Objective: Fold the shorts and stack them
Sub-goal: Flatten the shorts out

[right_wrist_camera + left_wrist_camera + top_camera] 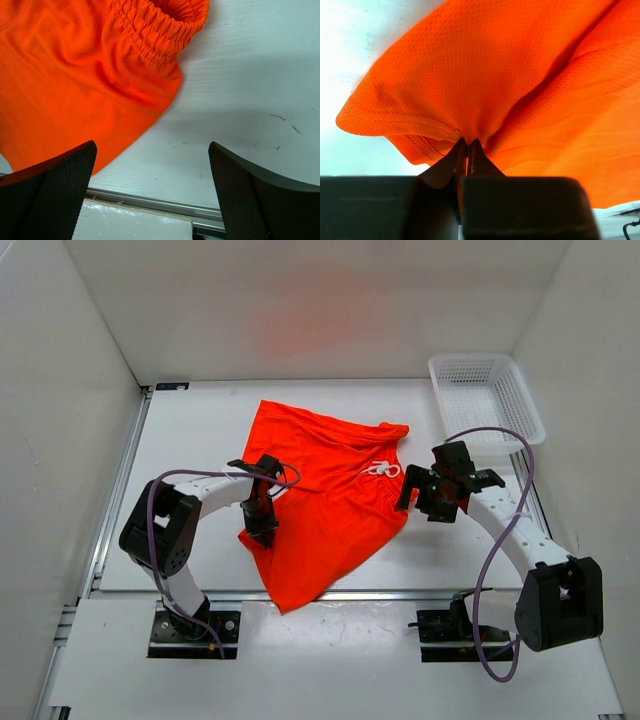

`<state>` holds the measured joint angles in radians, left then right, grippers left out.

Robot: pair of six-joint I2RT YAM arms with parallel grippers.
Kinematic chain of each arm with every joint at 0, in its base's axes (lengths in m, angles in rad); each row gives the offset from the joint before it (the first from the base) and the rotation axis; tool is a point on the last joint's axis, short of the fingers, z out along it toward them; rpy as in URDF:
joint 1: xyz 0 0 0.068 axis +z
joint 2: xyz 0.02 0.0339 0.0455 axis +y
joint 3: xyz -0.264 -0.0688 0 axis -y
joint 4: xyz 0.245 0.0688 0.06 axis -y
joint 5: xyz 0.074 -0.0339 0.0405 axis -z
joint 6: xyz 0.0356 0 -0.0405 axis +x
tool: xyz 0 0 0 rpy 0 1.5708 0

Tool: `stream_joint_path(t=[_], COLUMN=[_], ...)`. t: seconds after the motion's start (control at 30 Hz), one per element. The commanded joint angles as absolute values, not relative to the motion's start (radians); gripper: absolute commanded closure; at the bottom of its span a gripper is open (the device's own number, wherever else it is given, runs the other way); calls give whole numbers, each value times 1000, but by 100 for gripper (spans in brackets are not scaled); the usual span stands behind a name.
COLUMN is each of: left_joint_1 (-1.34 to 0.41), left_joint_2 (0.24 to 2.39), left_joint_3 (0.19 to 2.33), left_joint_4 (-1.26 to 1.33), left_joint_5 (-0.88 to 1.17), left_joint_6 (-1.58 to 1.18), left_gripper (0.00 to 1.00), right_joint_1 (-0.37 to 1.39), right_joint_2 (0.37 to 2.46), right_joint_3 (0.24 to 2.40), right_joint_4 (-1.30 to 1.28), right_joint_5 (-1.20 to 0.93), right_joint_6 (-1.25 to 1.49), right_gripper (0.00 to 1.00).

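Fingers of the left gripper (467,150) pinch a fold of the bright orange-red mesh-fabric shorts (485,75) beside a hemmed edge. Right gripper (152,147) fingers stand spread wide above the white table (250,75), holding nothing — the gathered waistband (150,30) lies upper left there. From above, the shorts sprawl mid-frame, white drawstring (382,469) right of centre — a white mesh plastic basket (485,390) sits upper right.

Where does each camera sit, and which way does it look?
Top: above and behind the robot, looking down on the table; both arms show.
Left wrist: on the left arm, looks along the left gripper, shut on the shorts.
Right wrist: on the right arm, looks down past the open right gripper at the table.
All three see the shorts.
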<state>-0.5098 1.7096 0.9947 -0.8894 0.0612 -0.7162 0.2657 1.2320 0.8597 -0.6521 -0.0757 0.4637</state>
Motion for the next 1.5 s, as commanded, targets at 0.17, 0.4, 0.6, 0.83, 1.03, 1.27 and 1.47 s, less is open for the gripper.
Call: stream_joint_path(t=[0.17, 0.4, 0.6, 0.83, 1.03, 1.27, 1.47], left_joint_1=[-514, -514, -514, -491, -428, -305, -120], left_joint_2=[1615, 1628, 1591, 1497, 1466, 1466, 1569], left_joint_3=[1003, 1003, 1012, 1114, 1126, 1126, 1221], left_joint_4=[-882, -882, -913, -1043, -1057, -1057, -1028], left_joint_5=[-8, -28, -41, -126, -126, -135, -104], left_joint_6=[-738, -738, -738, -715, -681, -612, -542], left_gripper=[70, 90, 90, 90, 90, 90, 90], right_joint_1=[262, 262, 262, 262, 230, 221, 221], right_joint_2=[1212, 1232, 1241, 1342, 1485, 1664, 1674], right_joint_3=[854, 854, 845, 854, 920, 1021, 996], right_joint_4=[-635, -617, -617, -560, -474, -408, -397], right_joint_5=[-71, -80, -80, -98, -126, -116, -159], right_joint_6=[443, 453, 453, 471, 480, 489, 518], right_gripper=[3, 3, 3, 0, 4, 45, 100])
